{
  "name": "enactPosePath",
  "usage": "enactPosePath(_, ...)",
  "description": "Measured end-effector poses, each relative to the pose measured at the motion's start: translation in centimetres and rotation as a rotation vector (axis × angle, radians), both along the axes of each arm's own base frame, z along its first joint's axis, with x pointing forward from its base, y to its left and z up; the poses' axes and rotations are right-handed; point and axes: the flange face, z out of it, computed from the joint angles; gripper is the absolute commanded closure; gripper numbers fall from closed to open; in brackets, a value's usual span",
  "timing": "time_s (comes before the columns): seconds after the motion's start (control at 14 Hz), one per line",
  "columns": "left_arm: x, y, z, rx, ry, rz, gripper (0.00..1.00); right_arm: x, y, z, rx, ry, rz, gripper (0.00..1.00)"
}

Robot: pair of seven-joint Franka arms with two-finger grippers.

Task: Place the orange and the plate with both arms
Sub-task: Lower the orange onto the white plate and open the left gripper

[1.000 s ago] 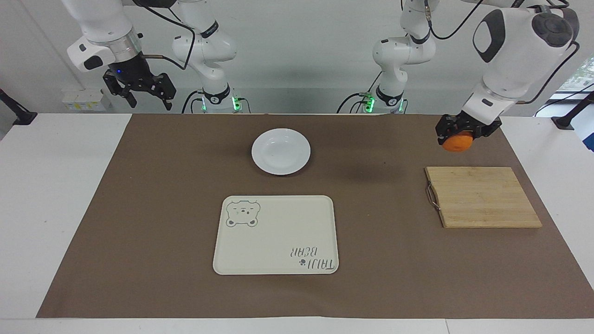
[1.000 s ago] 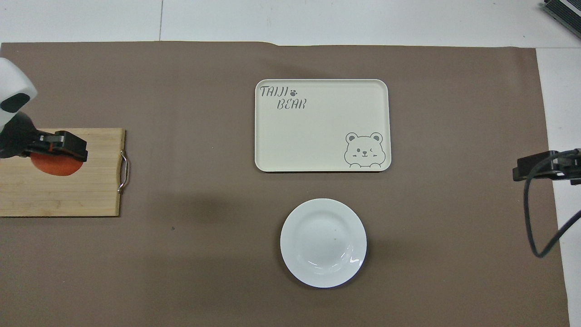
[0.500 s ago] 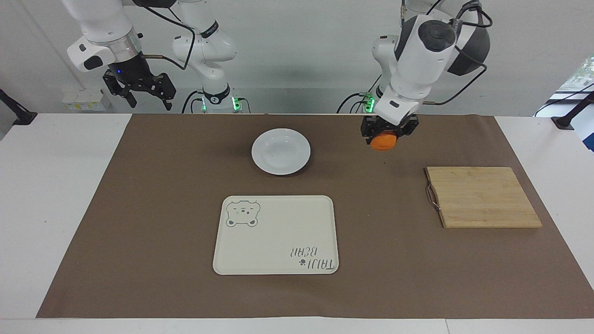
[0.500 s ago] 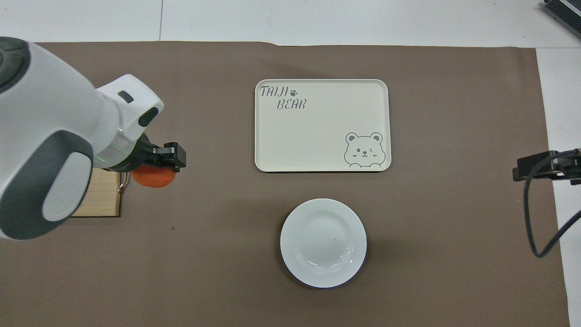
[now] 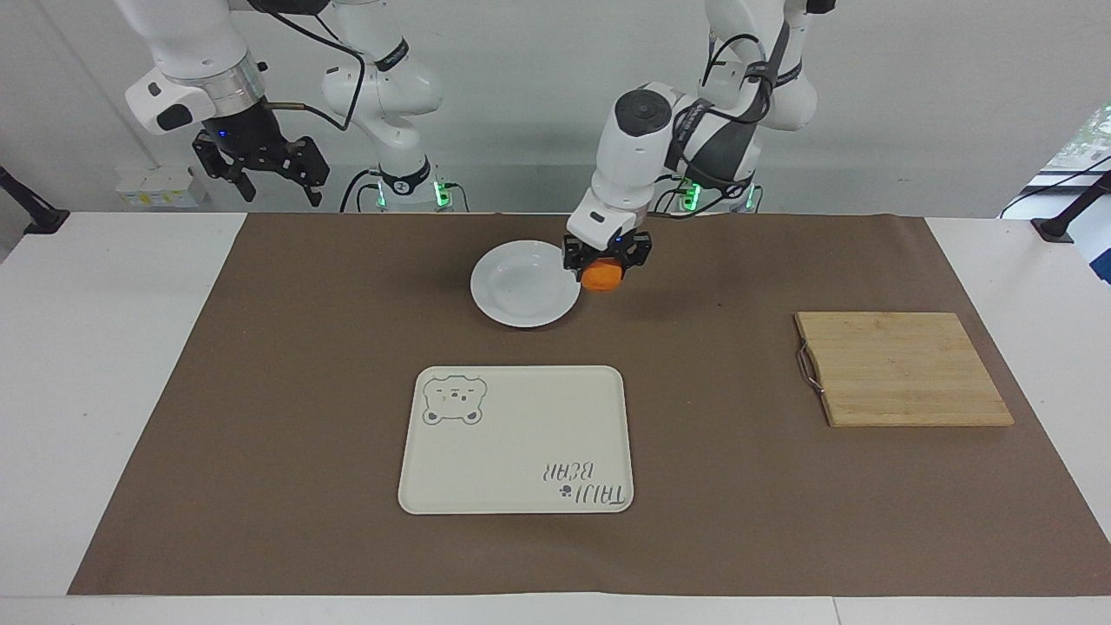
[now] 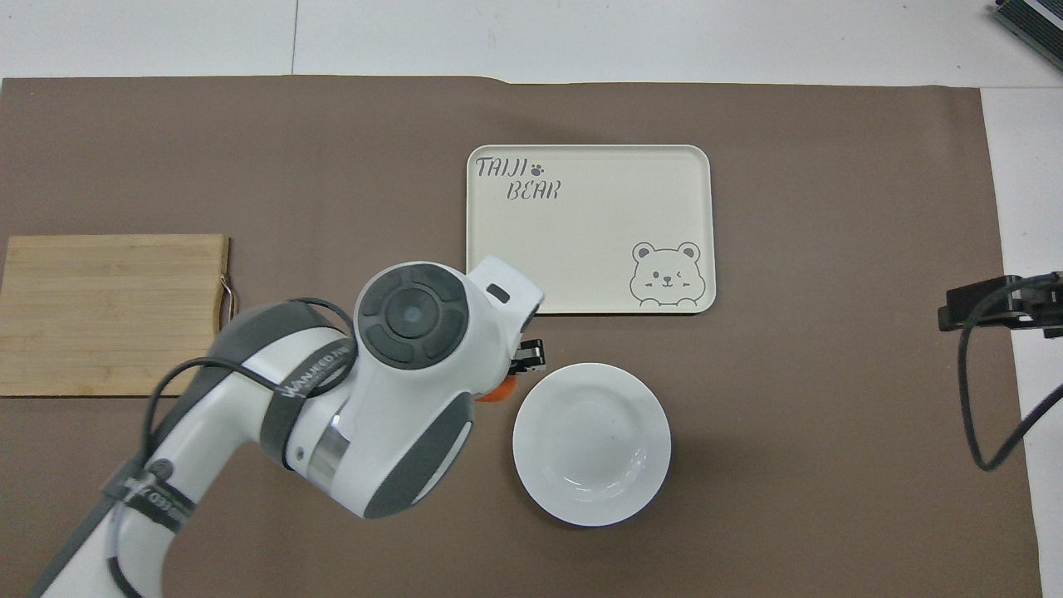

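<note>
The orange (image 5: 601, 276) hangs above the brown mat, with my left gripper (image 5: 605, 260) shut on it, right beside the plate's rim on the left arm's side. In the overhead view the left arm hides most of the orange (image 6: 496, 393), and only a sliver shows by the gripper (image 6: 523, 359). The white plate (image 5: 525, 284) (image 6: 591, 443) lies empty on the mat, nearer to the robots than the cream tray. My right gripper (image 5: 273, 169) waits open, raised at the right arm's end of the table; in the overhead view a part of it (image 6: 992, 303) shows at the edge.
A cream bear tray (image 5: 516, 439) (image 6: 589, 229) lies mid-mat, farther from the robots than the plate. A bamboo cutting board (image 5: 898, 368) (image 6: 112, 313) with a metal handle sits toward the left arm's end. The brown mat (image 5: 738, 486) covers most of the table.
My left arm has carried the orange from over the cutting board across the mat to the plate's edge. The right arm has not moved.
</note>
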Motion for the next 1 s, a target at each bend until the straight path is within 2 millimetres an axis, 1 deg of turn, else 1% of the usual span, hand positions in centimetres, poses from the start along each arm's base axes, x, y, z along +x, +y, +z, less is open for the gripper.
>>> enactPosePath(0.14,-2.2,-3.0,-2.5,0.003,0.009,0.006,1.00,0.0,0.0,0.0,0.000,0.000,0.000,0.00)
enactPosePath(0.29,-3.8,-5.1,-4.2,0.003,0.013,0.016,1.00,0.0,0.0,0.0,0.000,0.000,0.000,0.00)
enactPosePath(0.43,-5.4,-7.0,-6.7,0.009,0.020,0.028,1.00,0.0,0.0,0.0,0.000,0.000,0.000,0.00)
enactPosePath(0.5,-5.9,-7.7,-8.2,0.013,0.023,0.029,0.55,0.0,0.0,0.0,0.000,0.000,0.000,0.00)
enactPosePath(0.57,-6.2,-8.2,-9.3,0.018,0.028,0.028,0.01,0.0,0.0,0.0,0.000,0.000,0.000,0.00)
enactPosePath(0.64,-6.2,-8.3,-10.1,0.022,0.033,0.028,0.00,0.0,0.0,0.0,0.000,0.000,0.000,0.00)
enactPosePath(0.71,-6.0,-8.2,-10.4,0.025,0.034,0.030,0.00,0.0,0.0,0.0,0.000,0.000,0.000,0.00)
enactPosePath(0.86,-5.5,-8.0,-10.1,0.025,0.023,0.034,0.00,0.0,0.0,0.0,0.000,0.000,0.000,0.00)
enactPosePath(1.0,-4.5,-7.4,-9.1,0.017,0.006,0.048,0.00,0.0,0.0,0.0,0.000,0.000,0.000,0.00)
